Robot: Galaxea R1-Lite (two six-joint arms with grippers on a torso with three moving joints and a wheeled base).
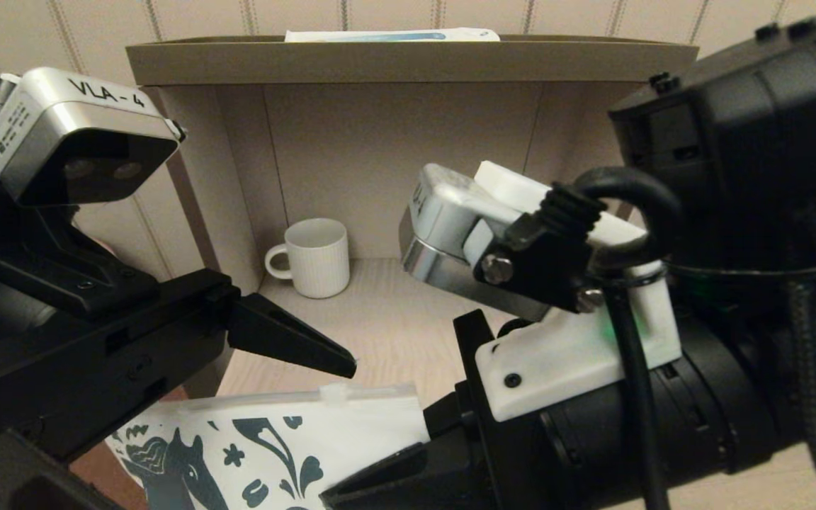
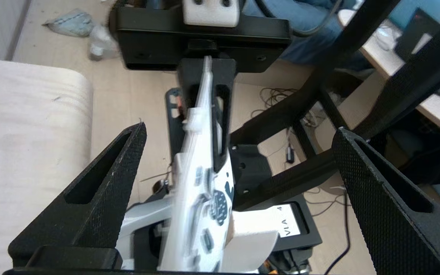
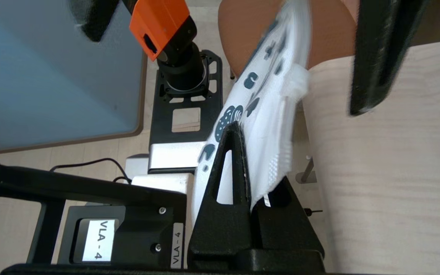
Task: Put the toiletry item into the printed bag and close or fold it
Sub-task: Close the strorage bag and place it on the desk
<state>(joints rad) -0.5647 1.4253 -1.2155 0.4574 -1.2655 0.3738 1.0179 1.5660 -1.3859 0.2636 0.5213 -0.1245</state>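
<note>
While right gripper (image 3: 248, 183) pinches one printed bag (image 1: 273, 443), left gripper (image 2: 239, 179) spread wide, one mug (image 1: 312, 256).

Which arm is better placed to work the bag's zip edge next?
Left, probably. The right pincer is shut on the printed bag, holding it up, so it is occupied. The left pincer is open and faces the bag's zip strip.
</note>
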